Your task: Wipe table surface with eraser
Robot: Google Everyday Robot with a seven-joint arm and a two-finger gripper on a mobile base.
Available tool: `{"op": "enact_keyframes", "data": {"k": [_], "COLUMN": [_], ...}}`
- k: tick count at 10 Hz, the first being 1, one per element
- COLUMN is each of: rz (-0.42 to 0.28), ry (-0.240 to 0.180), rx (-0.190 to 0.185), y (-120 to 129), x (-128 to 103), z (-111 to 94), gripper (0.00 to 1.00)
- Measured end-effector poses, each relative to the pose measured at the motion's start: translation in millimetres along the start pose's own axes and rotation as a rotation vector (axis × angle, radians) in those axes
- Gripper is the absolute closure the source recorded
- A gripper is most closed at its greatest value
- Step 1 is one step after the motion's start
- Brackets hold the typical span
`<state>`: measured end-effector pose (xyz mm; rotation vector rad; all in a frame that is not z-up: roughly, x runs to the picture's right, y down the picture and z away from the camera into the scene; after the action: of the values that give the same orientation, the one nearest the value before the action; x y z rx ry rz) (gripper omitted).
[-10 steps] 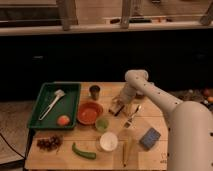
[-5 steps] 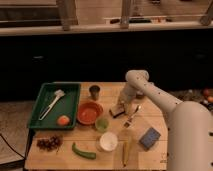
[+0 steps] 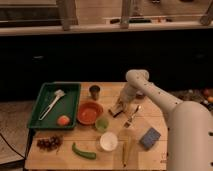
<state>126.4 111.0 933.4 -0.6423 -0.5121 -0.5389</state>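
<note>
1. My pincer (image 3: pixel 120 107) sits low over the tabletop (image 3: pixel 112 90), just right of the red bowl (image 3: pixel 90 113); its jaws have just pressed together on the eraser (image 3: pixel 116 112), which lies there.
2. I judge the grasp made; wiping strokes come next.

Dim, warm indoor light, with deep darkness behind the table (image 3: pixel 111 91)
Light falls softly from above on the pale planks, leaving only faint shadows beside the things; the gripper (image 3: pixel 118 107), low over the table's middle, is evenly lit; the white arm (image 3: pixel 187 130) glows brightest, and the background band is almost black
</note>
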Motion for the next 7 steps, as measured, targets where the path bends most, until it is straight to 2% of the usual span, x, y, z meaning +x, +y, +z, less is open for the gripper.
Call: {"op": "enact_keyframes", "data": {"k": [2, 7], "rz": [0.027, 0.048], "ry": [0.012, 0.063], "rx": [-0.008, -0.03], "y": [4, 1], "x": [14, 23], "z": [-9, -17], "gripper": [1.0, 1.0]}}
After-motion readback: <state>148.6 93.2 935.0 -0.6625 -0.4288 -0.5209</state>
